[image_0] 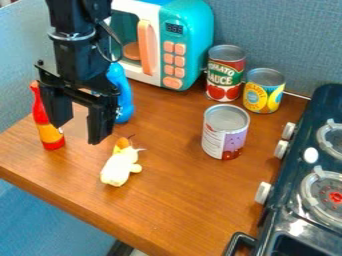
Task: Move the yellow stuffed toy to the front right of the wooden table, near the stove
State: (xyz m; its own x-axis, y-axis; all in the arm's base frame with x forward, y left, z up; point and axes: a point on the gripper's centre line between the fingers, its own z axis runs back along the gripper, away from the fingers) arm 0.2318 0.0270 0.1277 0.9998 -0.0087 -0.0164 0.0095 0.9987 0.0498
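Note:
The black gripper point(80, 131) hangs over the left part of the wooden counter, its two fingers apart and nothing between them. Beside it on the left stands a red and yellow bottle point(48, 120), upright and partly behind the arm. A blue bottle point(121, 95) stands just behind the gripper on the right. Lower and to the right of the fingertips, a small pale yellow plush toy point(119, 167) with an orange top lies on the counter. A closed can with a purple and white label point(225, 132) stands upright farther right.
A teal and white toy microwave point(187, 40) stands at the back. Right of it are a tomato sauce can point(225, 73) and a yellow and blue can point(263, 91). A dark toy stove point(287, 200) with burners and white knobs lines the right side. The counter's front edge point(80, 207) runs diagonally at lower left.

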